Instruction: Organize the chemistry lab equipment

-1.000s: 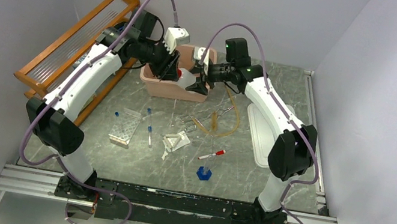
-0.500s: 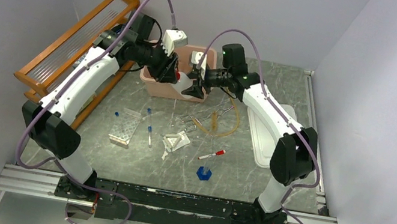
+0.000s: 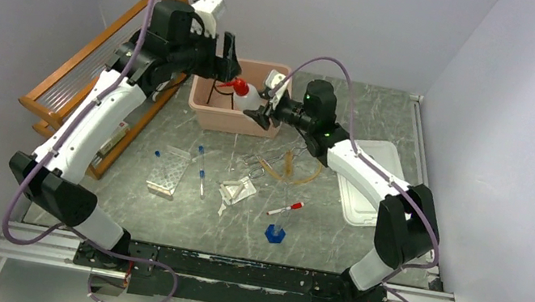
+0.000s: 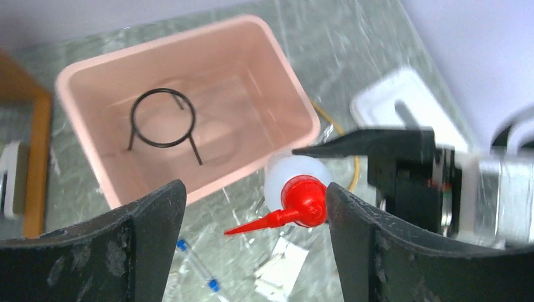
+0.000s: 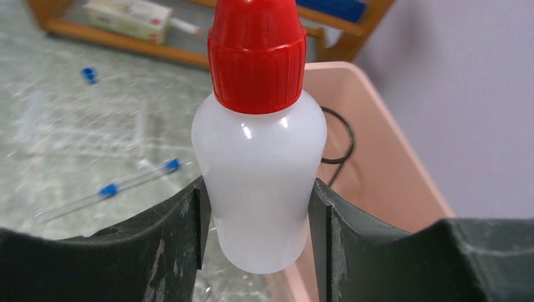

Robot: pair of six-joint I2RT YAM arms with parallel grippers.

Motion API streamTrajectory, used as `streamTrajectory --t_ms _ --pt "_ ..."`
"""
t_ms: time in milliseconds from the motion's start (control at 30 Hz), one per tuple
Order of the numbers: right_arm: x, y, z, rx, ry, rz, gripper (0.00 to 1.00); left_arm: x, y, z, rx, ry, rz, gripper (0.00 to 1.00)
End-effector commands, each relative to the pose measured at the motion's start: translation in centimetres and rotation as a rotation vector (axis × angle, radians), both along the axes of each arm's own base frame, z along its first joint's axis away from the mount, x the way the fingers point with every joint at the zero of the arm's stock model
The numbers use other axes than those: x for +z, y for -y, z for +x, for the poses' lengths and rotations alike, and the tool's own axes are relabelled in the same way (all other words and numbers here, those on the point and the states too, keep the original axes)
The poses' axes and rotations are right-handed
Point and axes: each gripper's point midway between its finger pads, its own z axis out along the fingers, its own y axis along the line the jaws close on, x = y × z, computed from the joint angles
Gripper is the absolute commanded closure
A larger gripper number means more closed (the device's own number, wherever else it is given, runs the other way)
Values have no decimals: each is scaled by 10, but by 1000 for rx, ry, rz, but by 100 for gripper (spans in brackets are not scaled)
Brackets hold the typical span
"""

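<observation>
My right gripper (image 3: 259, 110) is shut on the clear squeeze bottle (image 3: 250, 100) with its red cap (image 3: 240, 86), and holds it in the air by the front right rim of the pink bin (image 3: 205, 112). In the right wrist view the jaws (image 5: 258, 214) clamp the bottle's body (image 5: 258, 157). My left gripper (image 3: 226, 58) is open and empty, raised above the bin; in its wrist view (image 4: 252, 242) the red cap (image 4: 308, 201) lies just beside the tip of its right finger. The black wire ring (image 4: 162, 118) sits inside the bin.
On the table lie the clear tube rack (image 3: 169, 171), blue-capped tubes (image 3: 201, 173), white triangles (image 3: 237, 193), amber tubing (image 3: 304, 165), a red-tipped stick (image 3: 286, 208) and the blue-based cylinder (image 3: 276, 230). A white tray (image 3: 365, 184) lies right, the wooden slatted rack (image 3: 99, 57) left.
My left gripper has drawn up and back to the left, away from the bottle, and now stands open. The right gripper keeps hold of the bottle and has shifted slightly left.
</observation>
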Motion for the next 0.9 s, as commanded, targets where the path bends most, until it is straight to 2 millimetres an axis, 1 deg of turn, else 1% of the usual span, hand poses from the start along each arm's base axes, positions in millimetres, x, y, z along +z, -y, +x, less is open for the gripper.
streamTrajectory --t_ms 0,133,200,267,367,467,533,600,667,700,867 --pt "50 -1 29 -240 168 143 65 30 -37 20 433 -45 -198 17" --pt "56 -11 43 -406 259 155 64 32 -34 17 490 -88 -320 16" --pt "57 -13 49 -489 287 170 64 32 -36 16 522 -112 -347 16" --pt "55 -9 58 -592 310 183 64 27 -35 15 549 -144 -385 15" --pt "51 -14 60 -636 331 179 64 20 -33 14 562 -168 -422 14" --pt "51 -15 61 -658 332 196 64 7 -31 15 570 -195 -414 18" --pt "51 -19 59 -641 332 200 64 -3 -29 18 564 -203 -397 22" --pt "49 -22 56 -626 328 203 64 -8 -24 23 544 -204 -398 27" --pt "47 -26 53 -606 328 206 64 -7 -18 27 520 -197 -409 30" --pt "46 -27 51 -596 330 204 64 -5 -17 30 518 -189 -412 30" --pt "40 -31 50 -585 327 192 64 18 -11 38 472 -117 -451 22"
